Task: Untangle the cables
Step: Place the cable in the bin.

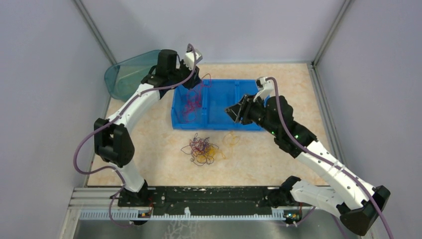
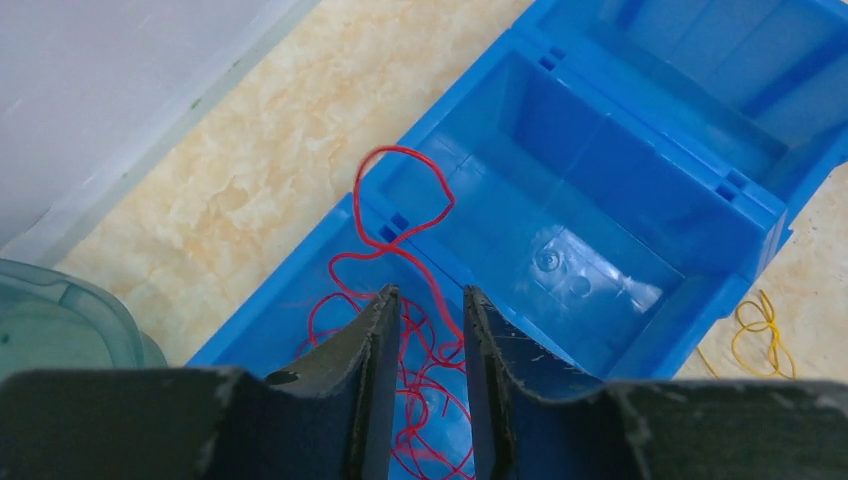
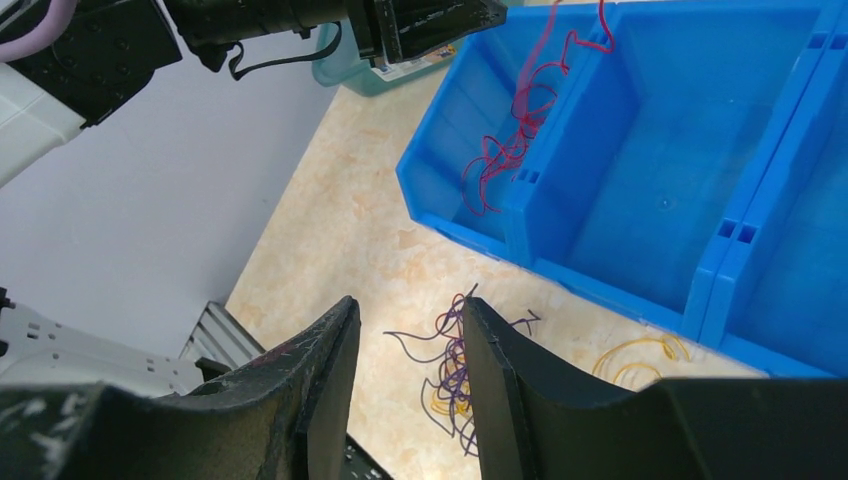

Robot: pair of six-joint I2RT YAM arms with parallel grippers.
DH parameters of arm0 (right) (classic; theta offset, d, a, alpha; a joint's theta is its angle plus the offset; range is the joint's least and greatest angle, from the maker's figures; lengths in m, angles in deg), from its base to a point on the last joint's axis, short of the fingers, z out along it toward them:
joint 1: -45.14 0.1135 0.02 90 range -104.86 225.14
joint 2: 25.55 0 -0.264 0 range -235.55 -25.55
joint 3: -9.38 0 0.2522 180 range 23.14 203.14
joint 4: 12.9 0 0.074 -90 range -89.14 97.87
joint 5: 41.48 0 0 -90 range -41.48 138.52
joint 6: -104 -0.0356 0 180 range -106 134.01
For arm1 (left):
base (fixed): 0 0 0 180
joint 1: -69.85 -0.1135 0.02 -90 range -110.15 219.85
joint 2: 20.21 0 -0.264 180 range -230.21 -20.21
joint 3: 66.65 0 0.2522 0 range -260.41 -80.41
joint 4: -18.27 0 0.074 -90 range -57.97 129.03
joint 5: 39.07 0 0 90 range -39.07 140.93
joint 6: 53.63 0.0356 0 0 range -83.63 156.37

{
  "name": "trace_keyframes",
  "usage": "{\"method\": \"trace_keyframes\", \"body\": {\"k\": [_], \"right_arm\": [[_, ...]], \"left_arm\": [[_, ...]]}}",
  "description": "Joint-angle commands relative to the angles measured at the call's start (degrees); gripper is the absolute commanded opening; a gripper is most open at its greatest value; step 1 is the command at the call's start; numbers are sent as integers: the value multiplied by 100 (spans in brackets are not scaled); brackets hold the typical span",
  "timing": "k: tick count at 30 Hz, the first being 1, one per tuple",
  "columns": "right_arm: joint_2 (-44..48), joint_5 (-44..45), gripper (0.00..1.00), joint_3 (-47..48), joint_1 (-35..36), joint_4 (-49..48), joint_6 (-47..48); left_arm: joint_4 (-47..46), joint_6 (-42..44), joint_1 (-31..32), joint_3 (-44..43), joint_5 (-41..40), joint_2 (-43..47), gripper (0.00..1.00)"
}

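Observation:
A tangle of thin red, dark purple and yellow-orange cables [image 1: 200, 151] lies on the table in front of the blue bin [image 1: 219, 125]; it also shows in the right wrist view [image 3: 455, 360]. A loose yellow cable [image 1: 230, 139] lies beside it. Several red cables [image 1: 191, 102] sit in the bin's left compartment, and one loop [image 2: 410, 190] drapes over the divider. My left gripper [image 2: 430, 292] is open above these red cables, holding nothing. My right gripper [image 3: 408, 302] is open and empty, above the bin's front edge [image 1: 236, 112].
A teal translucent container [image 1: 127, 74] stands at the back left, next to the left arm. The bin's middle compartment [image 2: 560, 240] and right compartment hold no cables. Grey walls close in the table on three sides.

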Motion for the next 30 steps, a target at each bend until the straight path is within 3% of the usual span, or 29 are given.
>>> {"method": "trace_keyframes", "body": {"k": [1, 4, 10, 13, 18, 25, 30], "right_arm": [[29, 39, 43, 186, -41, -79, 116], [4, -55, 44, 226, -41, -106, 133], [-52, -64, 44, 277, -41, -91, 174], [-96, -71, 44, 294, -41, -16, 189], [-94, -134, 45, 232, -41, 66, 194], [-300, -547, 46, -252, -28, 34, 260], [-506, -341, 48, -887, 290, -333, 276]], "left_arm": [[327, 80, -37, -210, 5, 152, 38], [485, 268, -78, -149, -217, 232, 52], [680, 363, -406, 22, -278, 332, 51], [480, 349, -462, 228, -9, 422, 65], [715, 432, -458, 137, 458, 263, 64], [1783, 1655, -438, 725, 1511, 330, 62], [1409, 2030, -400, 1627, 1180, 503, 63]]}}
